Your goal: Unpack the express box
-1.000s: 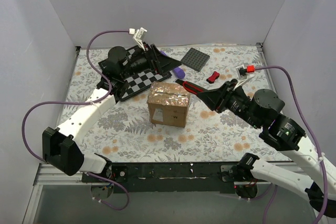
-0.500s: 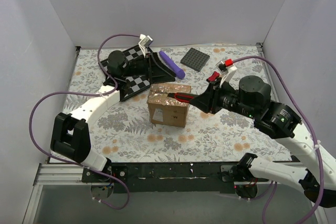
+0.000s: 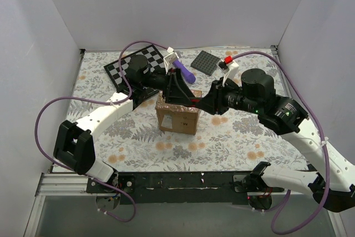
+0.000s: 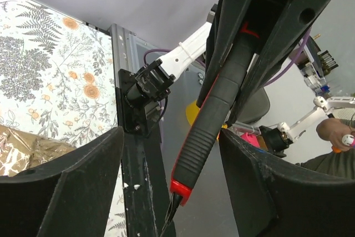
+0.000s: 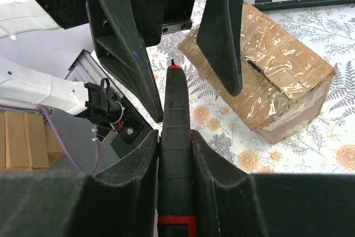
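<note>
The box (image 3: 177, 116) stands upright in the middle of the flowered mat (image 3: 138, 148), the nearest loose thing to the arm bases. Small black print shows on its near face. Its top flaps are shut under glossy tape, and the right wrist view shows a dark slit along the taped seam.

Both grippers meet well above the box's top. The right gripper (image 5: 175, 142) comes in from the right and is clamped on a cutter (image 5: 175, 170), pressing the black handle from both sides just ahead of its red band. The cutter points toward the left arm, and its thin tip sits over the box's right top edge. The tip does not touch the cardboard.

The left gripper (image 3: 178, 91) reaches in from the far left with its jaws apart, one finger on each side of the cutter's front end. In the left wrist view there is a gap between the handle and each finger, so it grips nothing.

Beyond the box a checkerboard (image 3: 123, 67) lies flat at the far left, partly under the left arm. A purple piece (image 3: 186, 71) lies just behind the left gripper. A grey plate (image 3: 208, 62) lies near the back wall, well apart from the box.
</note>
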`<state>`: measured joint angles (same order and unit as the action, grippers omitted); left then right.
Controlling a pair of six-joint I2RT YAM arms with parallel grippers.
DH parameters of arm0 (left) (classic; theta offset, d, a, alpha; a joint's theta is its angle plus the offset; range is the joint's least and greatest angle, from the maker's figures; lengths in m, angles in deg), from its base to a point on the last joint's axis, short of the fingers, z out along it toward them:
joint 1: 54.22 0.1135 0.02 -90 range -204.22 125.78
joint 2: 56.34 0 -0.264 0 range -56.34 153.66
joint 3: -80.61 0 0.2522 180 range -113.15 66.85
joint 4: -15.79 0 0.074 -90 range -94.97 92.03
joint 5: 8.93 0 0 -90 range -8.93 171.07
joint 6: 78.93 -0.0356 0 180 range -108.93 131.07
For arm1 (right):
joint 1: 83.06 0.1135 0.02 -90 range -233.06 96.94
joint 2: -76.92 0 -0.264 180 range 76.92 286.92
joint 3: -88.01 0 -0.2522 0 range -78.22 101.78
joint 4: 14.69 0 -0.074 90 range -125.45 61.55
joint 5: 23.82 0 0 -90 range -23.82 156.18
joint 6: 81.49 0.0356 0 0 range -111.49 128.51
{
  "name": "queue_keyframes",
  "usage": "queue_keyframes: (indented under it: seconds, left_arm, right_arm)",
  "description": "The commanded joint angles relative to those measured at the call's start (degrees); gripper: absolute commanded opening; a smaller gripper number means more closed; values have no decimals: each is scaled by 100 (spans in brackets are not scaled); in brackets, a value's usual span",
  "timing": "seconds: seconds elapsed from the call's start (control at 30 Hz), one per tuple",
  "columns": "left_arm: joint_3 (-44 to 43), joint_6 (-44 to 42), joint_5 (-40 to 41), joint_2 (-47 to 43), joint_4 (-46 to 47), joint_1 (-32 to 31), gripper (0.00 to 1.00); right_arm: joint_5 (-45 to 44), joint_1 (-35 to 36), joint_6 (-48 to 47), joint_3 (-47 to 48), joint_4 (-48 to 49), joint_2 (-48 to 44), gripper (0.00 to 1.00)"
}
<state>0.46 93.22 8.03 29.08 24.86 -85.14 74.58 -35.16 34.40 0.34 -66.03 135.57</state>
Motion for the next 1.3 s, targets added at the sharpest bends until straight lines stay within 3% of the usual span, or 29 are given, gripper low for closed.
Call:
queue_keyframes:
  seconds: [0.0, 0.17, 0.3, 0.33, 0.4, 0.43, 0.53, 0.57, 0.6, 0.7, 0.77, 0.97, 1.27]
  left_arm:
    - [-85, -437, -185, -351, -349, -11, 68]
    - [3, -490, -299, -430, -341, -20, 66]
    - [12, -201, -343, -369, -43, -20, 35]
    - [29, -95, -343, -343, 80, -20, 20]
    - [91, 308, -299, -308, 518, -20, 11]
    - [178, 450, -290, -281, 660, -20, 2]
    - [363, 993, -106, -255, 1293, -20, 0]
    - [398, 1057, -10, -255, 1416, -20, 0]
    - [408, 1118, 182, -246, 1504, -20, 0]
    - [495, 1435, 465, -237, 1828, -20, 0]
    - [574, 1629, 807, -272, 2005, -20, 0]
    - [688, 1471, 1405, -342, 1760, -46, 0]
    - [1215, 1708, 2205, -606, 2461, -64, 0]
  right_arm:
    - [346, -131, -224, 352, 199, 6, 1]
    - [504, -334, -356, 484, 67, 50, 1]
    - [645, -395, -374, 467, 67, 59, 1]
    - [645, -395, -374, 458, 76, 67, 1]
    - [680, -413, -374, 440, 93, 59, 1]
    - [663, -413, -374, 440, 102, 59, 1]
    - [522, -413, -348, 440, 120, 50, 1]
    - [487, -404, -322, 440, 146, 41, 10]
    - [426, -404, -295, 423, 189, 32, 28]
    - [251, -413, -147, 318, 400, -38, 48]
    - [153, -413, -58, 169, 637, -125, 54]
    - [-40, -404, 276, -227, 1279, -328, 64]
    - [-603, -413, 707, -1132, 2325, -951, 65]
